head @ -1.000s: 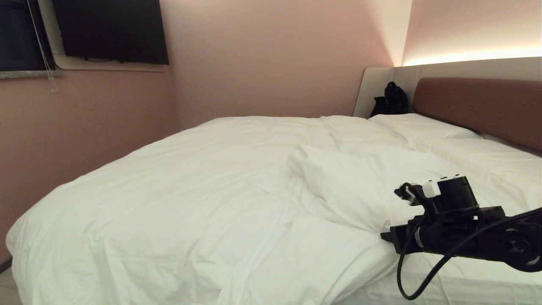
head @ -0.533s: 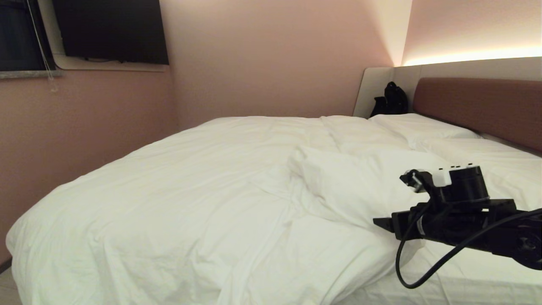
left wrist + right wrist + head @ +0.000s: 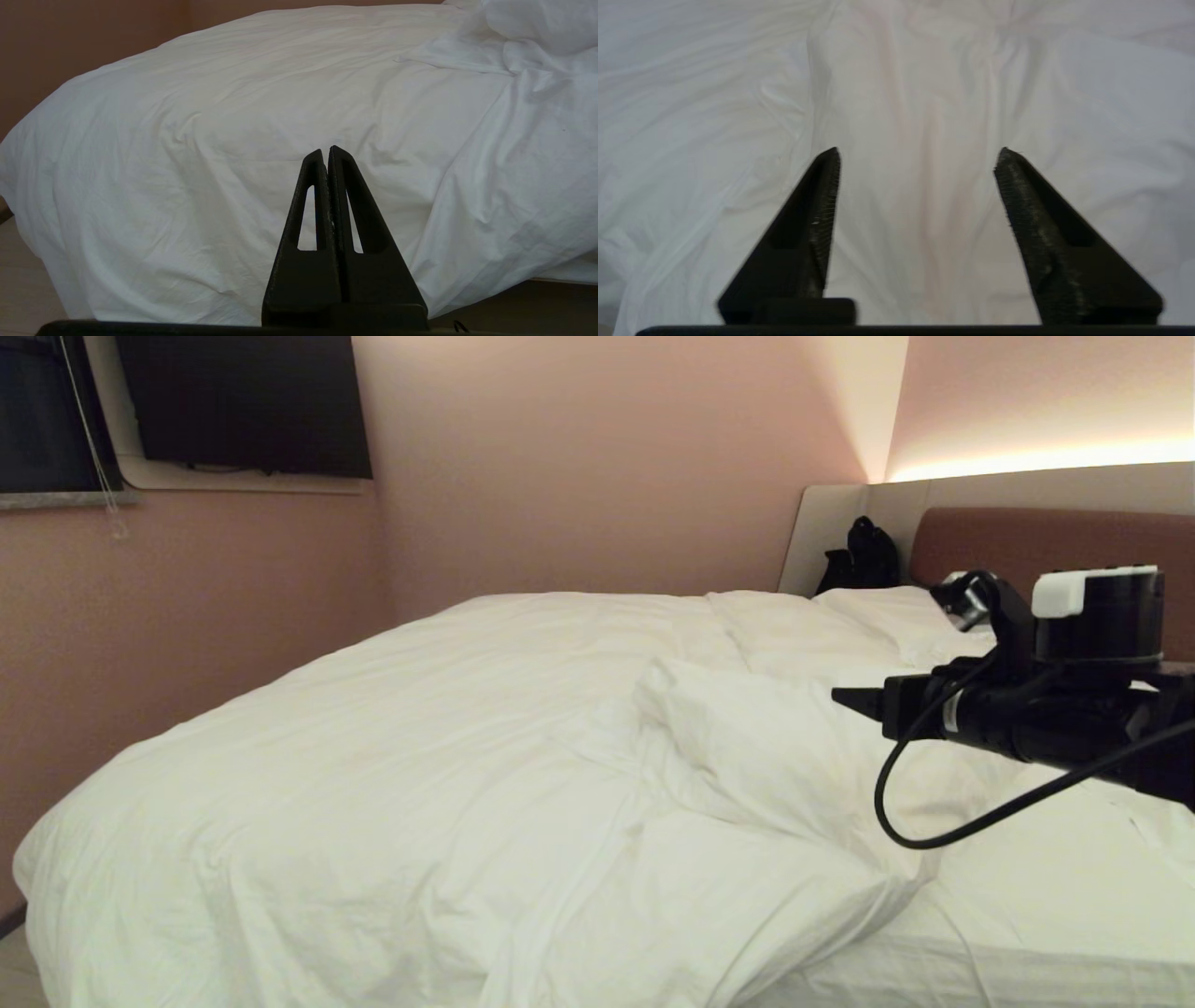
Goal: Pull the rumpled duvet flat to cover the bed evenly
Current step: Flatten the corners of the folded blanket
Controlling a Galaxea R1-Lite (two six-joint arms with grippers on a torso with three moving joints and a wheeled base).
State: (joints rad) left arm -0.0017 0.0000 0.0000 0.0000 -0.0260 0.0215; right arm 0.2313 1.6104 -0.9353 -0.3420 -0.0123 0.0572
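Above the rumpled duvet (image 3: pixel 485 747), right gripper (image 3: pixel 917 161) fingers spread, empty; left gripper (image 3: pixel 327 151) fingers clenched.

The right arm (image 3: pixel 1055 728) runs out past the head view's right edge, and it hides part of the reddish headboard (image 3: pixel 971 537) and the pillows (image 3: pixel 896 611) at the bed's (image 3: pixel 980 980) head end. The bed's foot end and near side are cut off by the bottom edge. The duvet (image 3: pixel 420 756) covers the mattress at the foot corner. A dark object (image 3: pixel 864 555) against the pale headboard panel looks like a bag. The left claw (image 3: pixel 327 154) lies outside the head view.
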